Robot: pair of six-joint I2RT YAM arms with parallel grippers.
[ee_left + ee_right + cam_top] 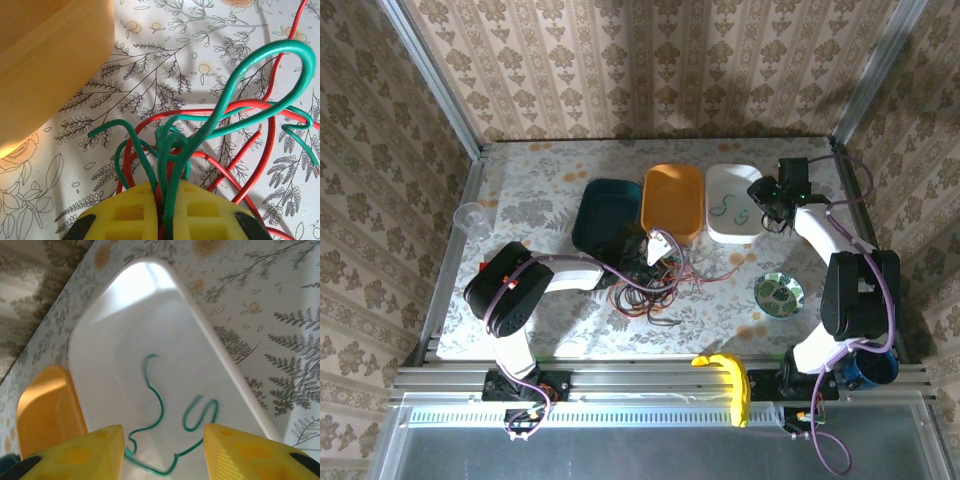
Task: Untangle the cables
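A tangle of thin black, red and green cables [645, 290] lies mid-table in front of the trays. My left gripper [662, 247] is shut on a bunch of green cables [210, 125] and a red cable [250, 150], lifted off the floral cloth beside the orange tray [45, 65]. My right gripper [162, 452] hangs open over the white tray [115, 340]. Two loose green cables lie curled on that tray's floor, free of the fingers. In the top view the right gripper [772, 200] is at the white tray's [732, 232] right edge.
A dark teal tray [605, 212] and the orange tray [674, 200] stand side by side left of the white one. A clear cup [471, 217] sits far left, a patterned small dish [779, 293] on the right, a yellow object [725, 375] at the front edge.
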